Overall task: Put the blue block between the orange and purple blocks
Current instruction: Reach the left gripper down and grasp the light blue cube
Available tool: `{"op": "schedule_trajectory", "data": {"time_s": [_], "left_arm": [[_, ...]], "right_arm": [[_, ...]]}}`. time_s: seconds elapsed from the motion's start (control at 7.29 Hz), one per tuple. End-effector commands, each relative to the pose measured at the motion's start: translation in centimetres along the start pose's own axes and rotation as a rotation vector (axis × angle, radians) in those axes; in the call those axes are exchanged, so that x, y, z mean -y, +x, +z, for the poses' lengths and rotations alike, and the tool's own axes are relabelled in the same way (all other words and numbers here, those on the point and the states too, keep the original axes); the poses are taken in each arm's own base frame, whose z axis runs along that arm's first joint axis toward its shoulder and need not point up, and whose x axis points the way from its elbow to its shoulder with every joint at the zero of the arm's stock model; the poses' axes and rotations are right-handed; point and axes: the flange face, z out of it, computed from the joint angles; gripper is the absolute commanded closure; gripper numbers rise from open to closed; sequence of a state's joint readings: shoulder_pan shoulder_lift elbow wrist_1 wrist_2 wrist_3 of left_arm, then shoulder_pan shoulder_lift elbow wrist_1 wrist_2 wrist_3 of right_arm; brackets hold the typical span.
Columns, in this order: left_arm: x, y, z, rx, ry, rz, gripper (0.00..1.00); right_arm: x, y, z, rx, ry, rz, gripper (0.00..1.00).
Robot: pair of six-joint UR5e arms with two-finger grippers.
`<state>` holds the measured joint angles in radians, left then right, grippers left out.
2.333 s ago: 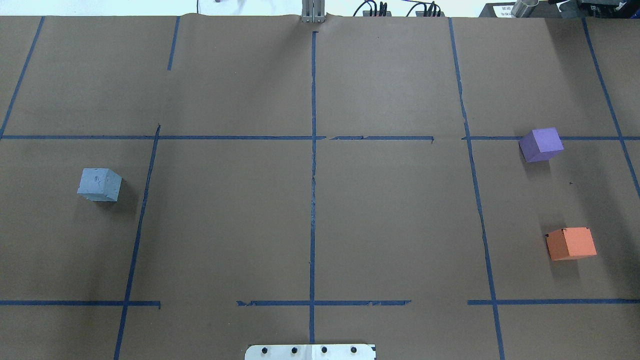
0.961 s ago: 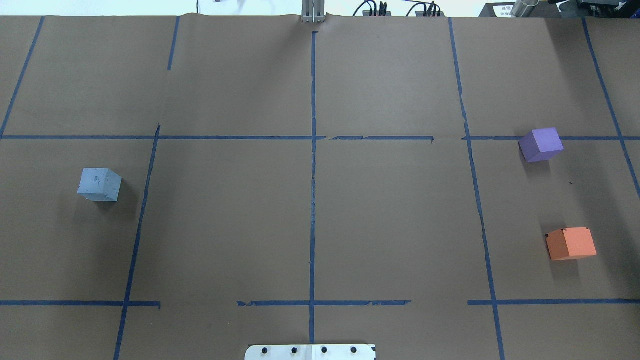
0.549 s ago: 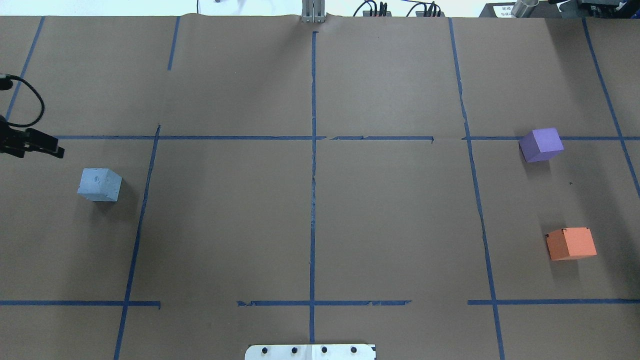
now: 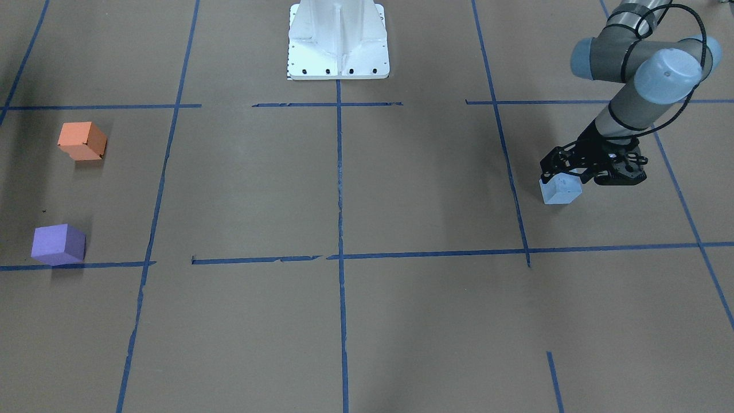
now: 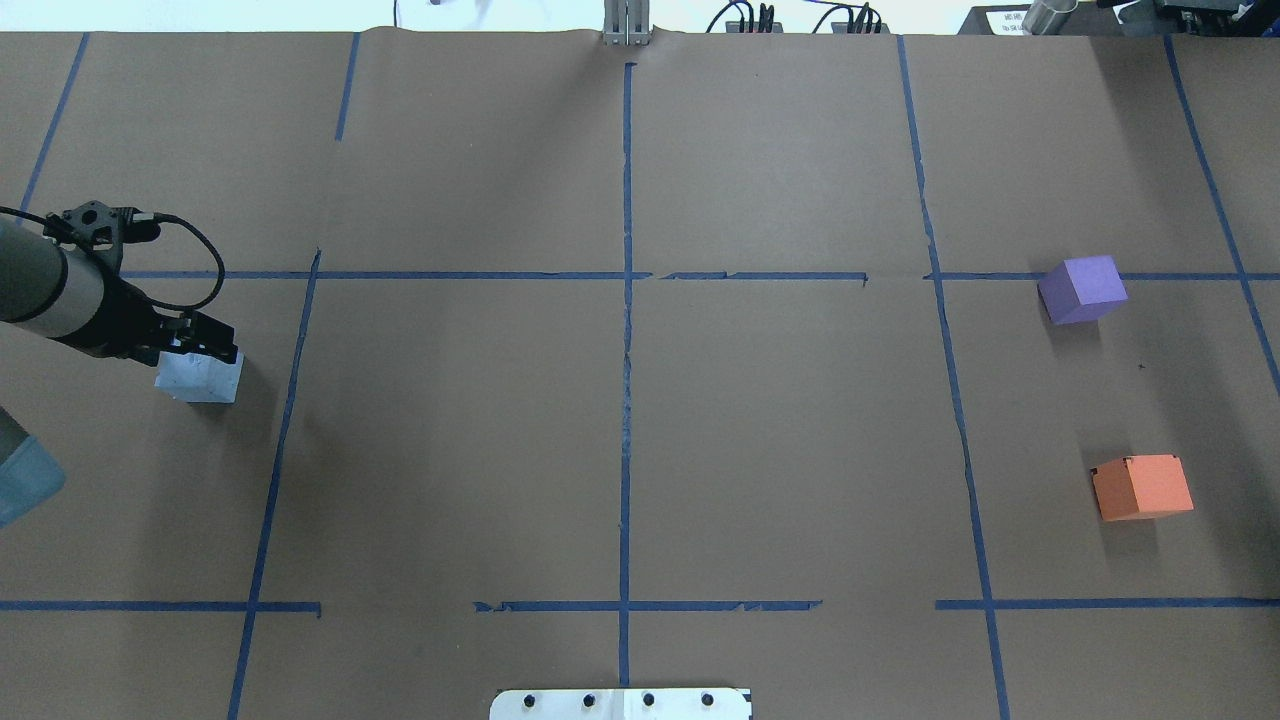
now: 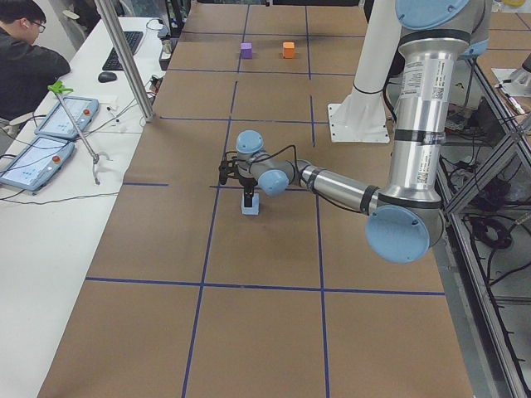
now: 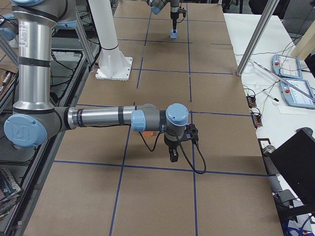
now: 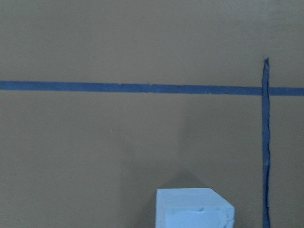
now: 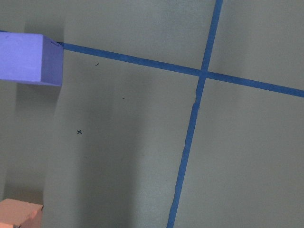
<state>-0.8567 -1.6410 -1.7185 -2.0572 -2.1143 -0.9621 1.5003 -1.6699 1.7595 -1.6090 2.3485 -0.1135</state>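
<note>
The pale blue block (image 5: 200, 380) sits on the brown paper at the table's left; it also shows in the front view (image 4: 561, 190) and at the bottom of the left wrist view (image 8: 194, 209). My left gripper (image 5: 205, 345) hangs just over its top and looks open and empty (image 4: 565, 169). The purple block (image 5: 1082, 288) and the orange block (image 5: 1142, 487) stand apart at the far right, with bare paper between them. My right gripper (image 7: 172, 156) shows only in the right side view, empty, so I cannot tell whether it is open. Its wrist view shows the purple block (image 9: 28, 57) and the orange block's corner (image 9: 19, 213).
The white robot base plate (image 4: 338, 40) sits at the table's middle near edge. Blue tape lines (image 5: 626, 330) mark a grid on the paper. A side table with tablets (image 6: 50, 137), a metal post (image 6: 124, 58) and a seated person lies beyond the far edge.
My left arm has come in from the left edge and moved right and down until its gripper is over the blue block. None of the three blocks has moved.
</note>
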Motion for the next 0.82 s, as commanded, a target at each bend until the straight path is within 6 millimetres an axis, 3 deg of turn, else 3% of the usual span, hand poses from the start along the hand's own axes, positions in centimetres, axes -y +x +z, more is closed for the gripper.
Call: {"op": "schedule_trajectory", "data": {"time_s": [0.0,0.27,0.41,0.55,0.69], "left_arm": [[-0.1,-0.2,2.2,0.040,-0.006,0.002,0.00],[-0.3,-0.3,3.2,0.065,-0.003,0.009,0.00],[-0.3,-0.2,3.2,0.061,-0.006,0.003,0.46],[-0.4,0.0,3.0,0.055,-0.007,0.007,0.82],[-0.2,1.4,2.0,0.031,0.003,0.019,0.87]], "right_arm": [[-0.1,0.1,0.1,0.000,-0.002,0.002,0.00],[-0.1,0.1,0.1,0.000,-0.003,0.003,0.00],[-0.1,0.1,0.1,0.000,-0.003,0.003,0.00],[0.0,0.1,0.1,0.000,-0.002,0.002,0.00],[-0.1,0.1,0.1,0.000,-0.002,0.002,0.00]]}}
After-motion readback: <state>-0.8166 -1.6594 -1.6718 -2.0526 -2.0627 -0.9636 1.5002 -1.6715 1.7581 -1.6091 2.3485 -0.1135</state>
